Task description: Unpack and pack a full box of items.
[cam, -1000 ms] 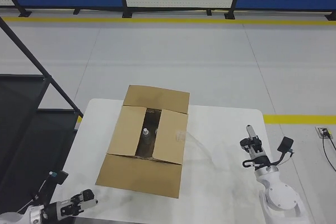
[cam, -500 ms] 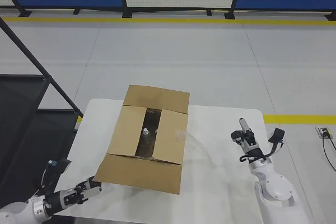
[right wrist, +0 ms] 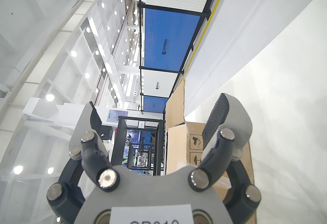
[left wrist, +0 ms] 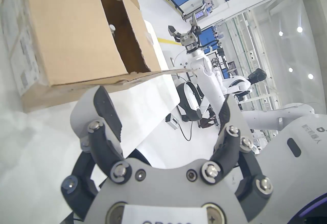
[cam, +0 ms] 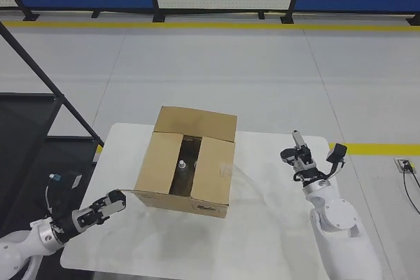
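Observation:
A brown cardboard box point(cam: 161, 150) stands mid-table with two top flaps half folded in, leaving a dark gap. A white bottle cap point(cam: 183, 165) shows in that gap. My left gripper point(cam: 117, 198) is raised to about box-top height at the box's near left corner, open and holding nothing. In the left wrist view the gripper point(left wrist: 166, 107) faces the box point(left wrist: 63, 26), whose near flap juts out thin and edge-on. My right gripper point(cam: 316, 145) is raised to the right of the box, open and pointing upward. The right wrist view shows the gripper point(right wrist: 157, 107) with the box point(right wrist: 178, 148) behind it.
The white table point(cam: 280, 231) has bare room right of and in front of the box. A strip of clear tape point(cam: 243, 178) curls off the box's right side. A black metal rack point(cam: 28, 154) stands against the table's left edge.
The near flap, which lay spread toward the table's front, has come up, baring the labelled near wall. My left gripper moved up to the box's corner. My right gripper rose and moved slightly left.

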